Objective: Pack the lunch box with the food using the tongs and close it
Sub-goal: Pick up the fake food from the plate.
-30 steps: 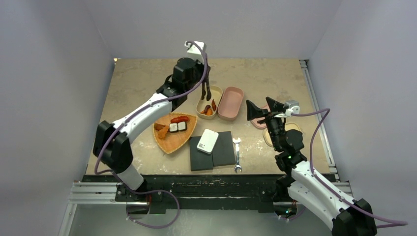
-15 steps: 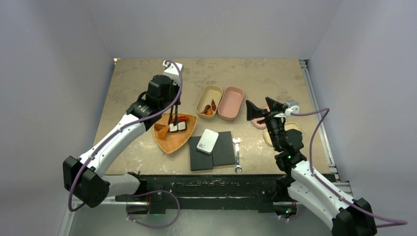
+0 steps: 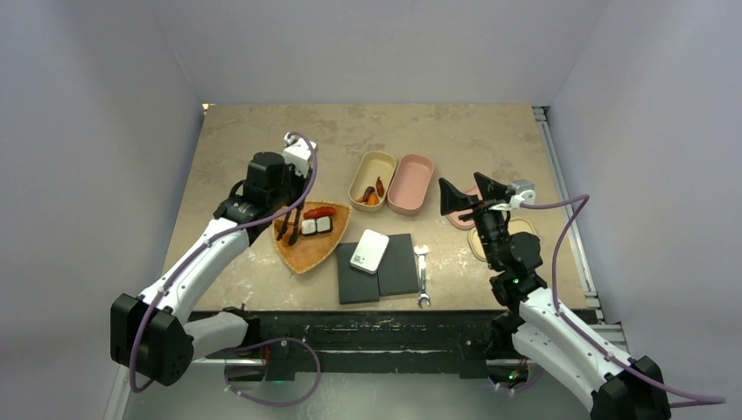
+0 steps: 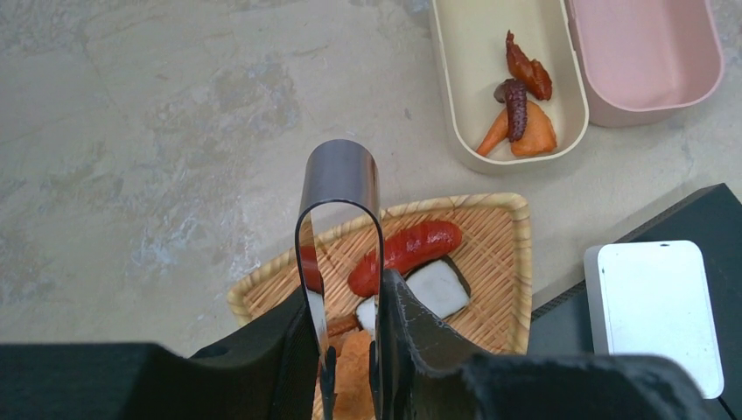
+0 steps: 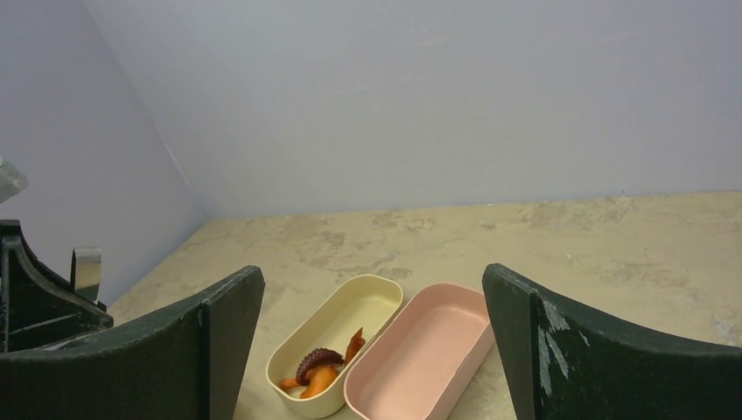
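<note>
My left gripper (image 3: 289,203) (image 4: 352,350) is shut on the tongs (image 4: 341,175) (image 3: 294,224), whose bend points up at the wrist camera. The black tips hang down over a woven basket (image 3: 308,255) (image 4: 503,262) and straddle an orange piece (image 4: 354,385). A red sausage (image 4: 407,248) and black-and-white pieces (image 4: 435,289) lie beside it. The cream lunch box (image 3: 371,171) (image 4: 477,52) (image 5: 367,302) holds orange and dark red food (image 4: 518,114). Its pink half (image 3: 411,184) (image 4: 643,52) (image 5: 420,350) lies open alongside. My right gripper (image 3: 468,194) (image 5: 372,341) is open and holds nothing, raised to the right of the box.
A white slab (image 3: 369,251) lies on black pads (image 3: 401,267) near the front edge. A silver wrench (image 3: 422,276) sits to their right. Pink and cream pieces (image 3: 525,226) lie partly hidden beneath my right arm. Grey walls close in three sides.
My left arm has swung left and nearer with the tongs, from above the cream box down to the basket's left side. The right arm has not moved.
</note>
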Motion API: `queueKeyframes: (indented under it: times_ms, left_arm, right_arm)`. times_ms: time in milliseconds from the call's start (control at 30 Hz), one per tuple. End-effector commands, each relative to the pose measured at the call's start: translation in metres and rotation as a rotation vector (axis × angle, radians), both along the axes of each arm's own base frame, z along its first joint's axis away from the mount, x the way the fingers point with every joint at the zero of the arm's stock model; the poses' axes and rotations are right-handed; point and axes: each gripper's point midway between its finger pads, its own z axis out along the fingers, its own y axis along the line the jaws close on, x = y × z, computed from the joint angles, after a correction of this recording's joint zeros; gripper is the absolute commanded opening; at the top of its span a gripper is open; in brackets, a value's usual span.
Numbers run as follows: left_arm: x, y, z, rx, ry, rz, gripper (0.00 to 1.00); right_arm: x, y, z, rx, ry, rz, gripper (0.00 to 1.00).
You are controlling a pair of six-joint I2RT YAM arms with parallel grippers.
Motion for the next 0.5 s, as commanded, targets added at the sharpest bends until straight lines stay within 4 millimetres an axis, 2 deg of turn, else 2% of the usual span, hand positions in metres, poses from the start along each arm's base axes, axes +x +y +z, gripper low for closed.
queueKeyframes:
  times_ms: [0,267,467]
  left_arm:
    - [0.008,-0.010,0.024,-0.068,-0.123,-0.083,0.25]
    - [0.008,-0.005,0.034,-0.087,-0.206,-0.070,0.26]
    - [0.006,0.001,0.031,-0.082,-0.232,-0.054,0.26]
  right_arm:
    - [-0.004,0.000,0.009,0.009,-0.038,0.010,0.99]
    - [-0.004,0.001,0.008,0.008,-0.036,0.011,0.99]
    - [-0.003,0.001,0.007,0.006,-0.033,0.011,0.99]
